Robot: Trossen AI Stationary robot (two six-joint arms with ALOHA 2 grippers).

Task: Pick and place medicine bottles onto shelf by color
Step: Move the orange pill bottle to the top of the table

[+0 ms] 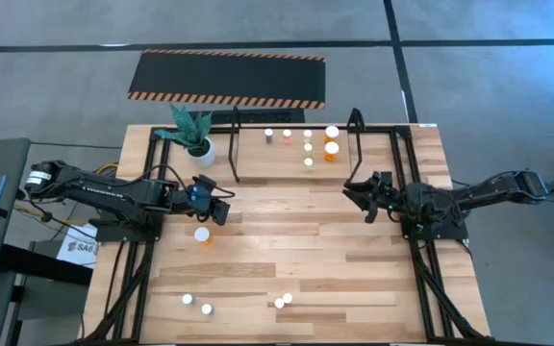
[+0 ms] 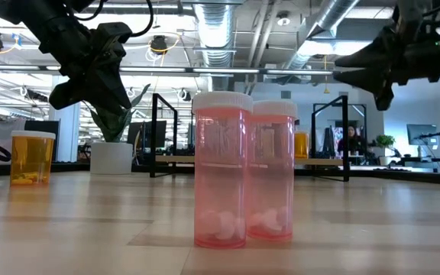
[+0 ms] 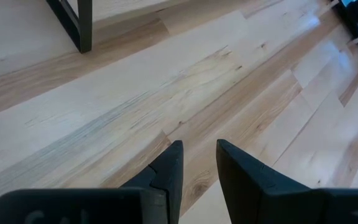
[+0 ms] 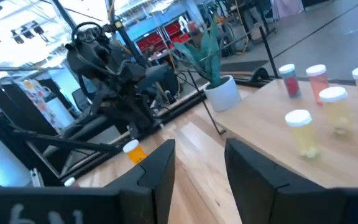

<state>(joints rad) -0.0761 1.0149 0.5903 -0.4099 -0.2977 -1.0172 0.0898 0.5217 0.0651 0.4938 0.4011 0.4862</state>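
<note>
Seven medicine bottles [image 1: 308, 142] stand inside the shelf [image 1: 296, 128] at the table's [image 1: 296, 231] far edge, five more loose nearer, while the left gripper [image 1: 221, 210] and right gripper [image 1: 356, 197] hover slightly parted, grasping nothing.
</note>
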